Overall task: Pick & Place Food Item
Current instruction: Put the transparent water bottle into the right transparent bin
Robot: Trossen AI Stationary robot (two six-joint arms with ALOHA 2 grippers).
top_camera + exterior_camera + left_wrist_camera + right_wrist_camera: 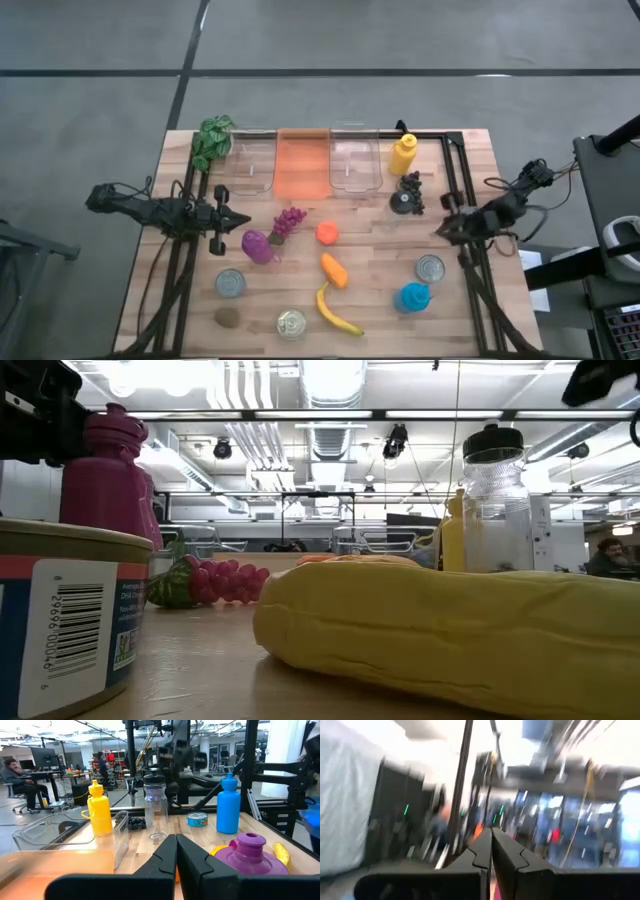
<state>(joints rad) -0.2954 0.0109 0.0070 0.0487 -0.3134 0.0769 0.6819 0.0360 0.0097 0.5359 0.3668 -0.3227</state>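
A wooden counter is seen from above, with both arms held over it. The left tool is found at the left centre of the high view, its fingers pressed together on nothing, just left of a purple bottle. The right tool is found at the right centre, its fingers likewise together and empty.

The food items are laid across the middle and lower part of the frame: purple grapes at centre, an orange ball-shaped fruit right of them, a carrot below that, and a banana at lower centre. 3 cans are seen, at lower left, lower centre and lower right. A blue bottle lies at lower right.

Along the upper edge, 3 bins are set side by side, the middle orange bin between 2 clear ones. A yellow bottle is placed right of them, a green leafy plant to their left
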